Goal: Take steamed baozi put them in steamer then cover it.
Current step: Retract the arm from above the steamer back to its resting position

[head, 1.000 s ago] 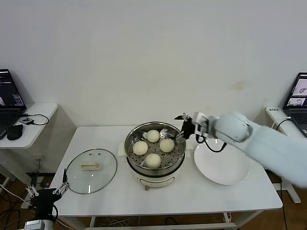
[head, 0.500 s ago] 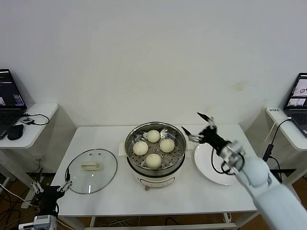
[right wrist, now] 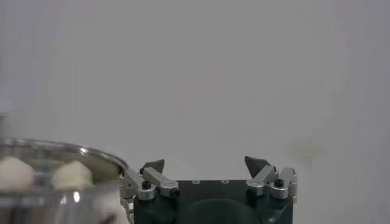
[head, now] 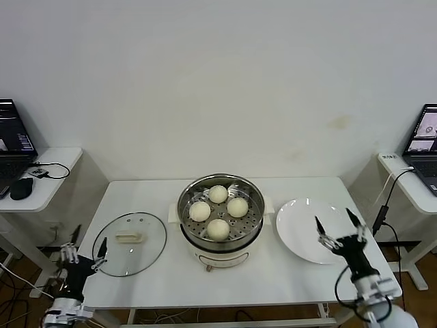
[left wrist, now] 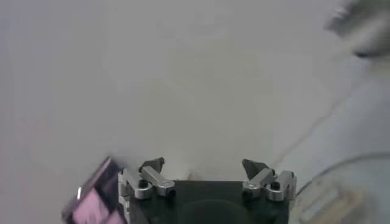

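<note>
Several cream-white baozi [head: 218, 229] lie on the perforated tray inside the shiny steel steamer [head: 188, 189] at the table's middle; two buns show in the right wrist view [right wrist: 70, 174] behind the pot's rim [right wrist: 97, 153]. The glass cover [head: 153, 246] with its cream handle [head: 128, 237] lies flat on the table to the steamer's left; its edge shows in the left wrist view [left wrist: 350, 195]. My right gripper [head: 337, 225] is open and empty, high above the table's front right, by the plate. My left gripper [head: 83, 251] is open and empty, at the table's front left, by the cover.
An empty white plate [head: 300, 225] lies right of the steamer. Side desks with laptops stand at far left [head: 13, 130] and far right [head: 427, 133]. A cable [head: 386, 198] hangs at the right. A white wall rises behind the table.
My right arm has pulled back from the steamer's rim, over the plate, to above the table's front right, still open. My left gripper has shifted slightly by the cover.
</note>
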You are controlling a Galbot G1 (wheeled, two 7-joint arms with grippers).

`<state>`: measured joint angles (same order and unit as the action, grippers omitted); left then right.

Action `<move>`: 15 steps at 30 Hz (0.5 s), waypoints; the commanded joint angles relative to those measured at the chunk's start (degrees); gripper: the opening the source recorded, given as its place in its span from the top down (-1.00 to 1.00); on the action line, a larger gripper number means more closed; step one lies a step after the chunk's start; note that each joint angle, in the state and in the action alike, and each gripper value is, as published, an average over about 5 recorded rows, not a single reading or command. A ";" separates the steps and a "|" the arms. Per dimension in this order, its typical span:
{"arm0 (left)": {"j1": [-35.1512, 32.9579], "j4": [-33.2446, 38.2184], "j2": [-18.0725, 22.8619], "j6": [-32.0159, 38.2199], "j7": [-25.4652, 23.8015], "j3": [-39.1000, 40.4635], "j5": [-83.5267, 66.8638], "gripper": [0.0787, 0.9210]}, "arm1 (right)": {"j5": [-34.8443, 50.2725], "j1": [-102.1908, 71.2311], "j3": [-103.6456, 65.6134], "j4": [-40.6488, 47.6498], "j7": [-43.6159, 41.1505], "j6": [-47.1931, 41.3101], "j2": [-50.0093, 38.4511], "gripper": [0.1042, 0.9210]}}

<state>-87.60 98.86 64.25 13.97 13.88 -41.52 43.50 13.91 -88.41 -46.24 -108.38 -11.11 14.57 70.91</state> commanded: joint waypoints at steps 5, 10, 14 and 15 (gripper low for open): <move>9.15 -10.97 -3.90 3.34 -5.69 5.21 25.85 -0.77 | -2.36 -8.15 -8.21 1.07 0.13 4.48 6.11 -0.76; 12.36 -13.95 -5.11 3.36 -5.79 5.92 25.49 -0.77 | -2.91 -8.60 -7.94 1.51 0.08 4.68 6.38 -0.76; 14.14 -16.08 -6.06 3.43 -5.69 6.56 25.11 -0.77 | -3.17 -8.75 -7.68 1.75 0.08 4.75 6.56 -0.76; 14.56 -16.53 -6.19 3.42 -5.69 6.83 25.08 -0.77 | -3.24 -8.70 -7.56 1.86 0.09 4.74 6.65 -0.76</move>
<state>-78.78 88.53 59.99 16.59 9.41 -36.72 63.08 11.50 -95.10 -52.08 -106.91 -11.06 18.31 75.99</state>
